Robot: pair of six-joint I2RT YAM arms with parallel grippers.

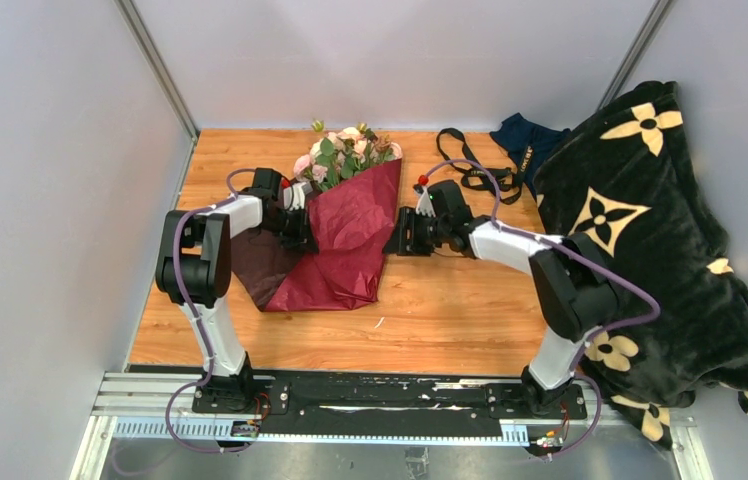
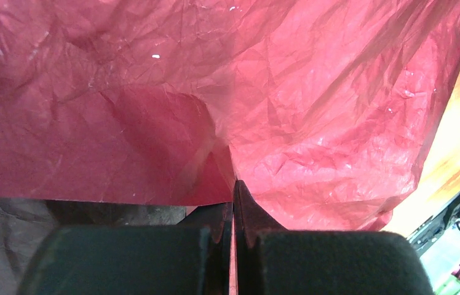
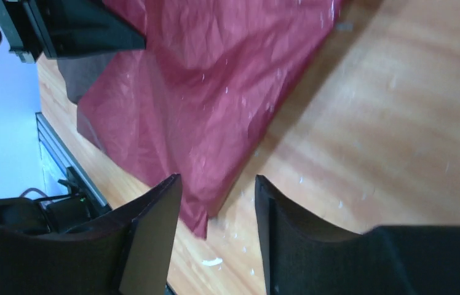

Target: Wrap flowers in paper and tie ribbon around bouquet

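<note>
Right at the lens of your left wrist camera, the left gripper (image 2: pixel 235 190) has its jaws pressed together on a thin edge of the paper (image 2: pixel 313 110), and that pinch looks like the only hold anyone has on the wrap. Your right gripper (image 3: pixel 215 184) stands with its jaws spread and nothing between them, just beside the paper's right edge, with only bare table (image 1: pixel 450 310) and the sheet's lower corner under it. The paper lies loosely folded over the flowers (image 1: pixel 345 152), whose heads poke out at its far end; the stems are hidden beneath it. The likeliest trouble is the fold springing open, because crinkly paper tends to relax and only the left gripper holds the right flap down. If you pull with the left arm to tighten the cone, the narrow pinch could tear the sheet or drag it off the stems, sliding the flowers out of the open top. The ribbon (image 1: pixel 475 170) lies well apart at the far right, not yet round anything, touching the navy cloth (image 1: pixel 525 140) and close to the blanket (image 1: pixel 650 230). Reaching for it with the right arm leaves the wrap unattended, and you risk catching the cloth along with the strap.
</note>
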